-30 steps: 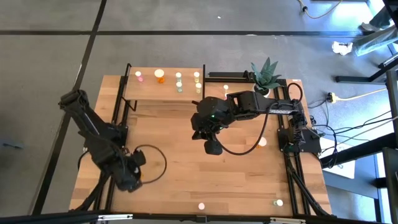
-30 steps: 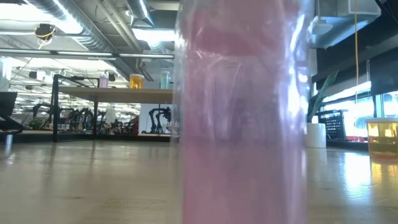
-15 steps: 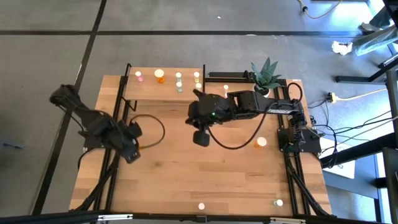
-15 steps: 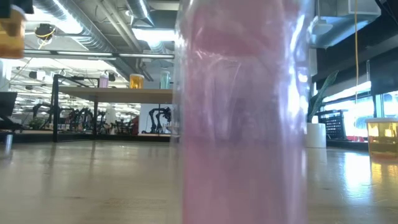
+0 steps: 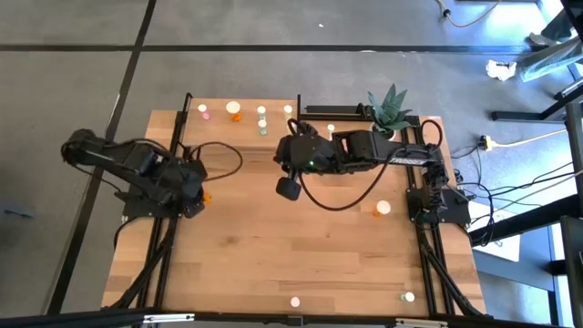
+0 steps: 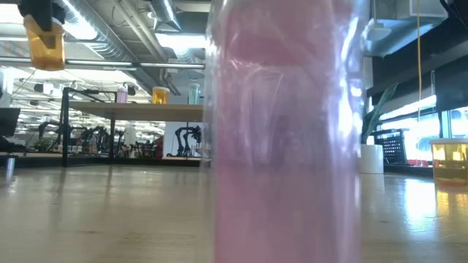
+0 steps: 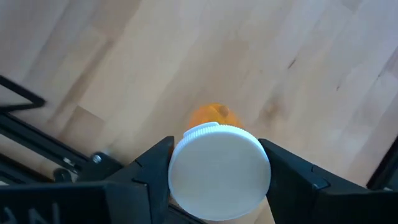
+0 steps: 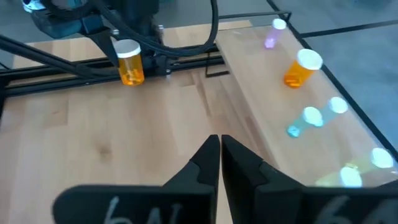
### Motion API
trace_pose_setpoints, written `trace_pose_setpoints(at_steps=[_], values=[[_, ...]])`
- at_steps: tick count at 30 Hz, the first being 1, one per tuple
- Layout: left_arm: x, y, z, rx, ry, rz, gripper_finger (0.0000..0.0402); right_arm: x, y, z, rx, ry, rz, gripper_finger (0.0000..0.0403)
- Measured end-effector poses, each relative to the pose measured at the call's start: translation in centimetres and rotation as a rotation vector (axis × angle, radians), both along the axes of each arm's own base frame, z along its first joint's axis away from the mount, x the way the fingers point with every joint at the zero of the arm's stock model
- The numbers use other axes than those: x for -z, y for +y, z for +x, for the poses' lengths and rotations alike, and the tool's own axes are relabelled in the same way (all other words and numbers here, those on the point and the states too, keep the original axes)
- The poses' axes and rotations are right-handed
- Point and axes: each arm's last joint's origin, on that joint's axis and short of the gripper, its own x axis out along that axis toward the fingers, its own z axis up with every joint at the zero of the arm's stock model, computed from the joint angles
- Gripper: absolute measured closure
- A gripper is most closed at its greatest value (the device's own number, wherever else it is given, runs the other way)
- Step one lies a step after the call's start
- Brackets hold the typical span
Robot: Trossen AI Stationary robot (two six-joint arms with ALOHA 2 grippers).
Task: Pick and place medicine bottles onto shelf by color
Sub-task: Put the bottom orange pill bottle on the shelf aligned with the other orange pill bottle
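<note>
My left gripper (image 5: pixel 198 195) is shut on an orange medicine bottle (image 7: pixel 211 116) with a white cap, above the table's left part. It also shows in the low view (image 6: pixel 44 45) and the right wrist view (image 8: pixel 131 63). My right gripper (image 5: pixel 290 189) is shut and empty (image 8: pixel 219 155), near the shelf's right end. The light-wood shelf (image 5: pixel 219 129) stands at the far left and carries a pink bottle (image 5: pixel 203 111), an orange one (image 5: pixel 234 110), two green ones (image 5: pixel 262 121) and two yellowish ones (image 5: pixel 289 111), all upright on their bases. My left gripper pinches the orange bottle at its white cap (image 7: pixel 219 180) between its two fingers (image 7: pixel 152 169), one on each side of the cap. The fingers come from above, pointing down. The bottle hangs upright below them, its orange body (image 6: pixel 44 51) clear of the table.
Loose bottles stand on the table: a pink one at the near edge (image 5: pixel 294 302), right in front of the low camera (image 6: pixel 285 131), an orange one at the right (image 5: pixel 383 209), one at the near right (image 5: pixel 408 297) and one by the far edge (image 5: pixel 331 130). A potted plant (image 5: pixel 390 111) stands far right.
My left gripper has carried the orange bottle from the table's near left toward the far edge and the shelf, the bottle staying clear of the table. My right gripper, shut, has gone toward the far edge and a little left, nearer the shelf.
</note>
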Motion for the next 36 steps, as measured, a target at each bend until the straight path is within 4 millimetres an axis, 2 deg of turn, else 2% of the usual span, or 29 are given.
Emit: trace_pose_setpoints(at_steps=[6,11,22,25,36], values=[[-1.8,1.8,1.6,-0.009,-0.021,0.055,0.0210,0.0,-1.9,0.1,0.033,0.009,-0.015,0.0383],[-3.2,3.6,4.1,0.008,0.011,0.110,0.0210,0.1,-3.0,0.1,0.011,0.027,0.003,0.0383],[-6.0,9.2,7.4,0.064,0.071,0.220,0.0209,0.3,-3.7,0.2,-0.083,0.040,0.070,0.0383],[-5.9,10.7,8.0,0.081,0.105,0.235,0.0209,0.3,-3.7,0.2,-0.089,0.042,0.062,0.0383],[-3.2,15.5,9.9,0.163,0.242,0.209,0.0209,0.2,-3.8,0.2,-0.053,0.032,0.033,0.0383]])
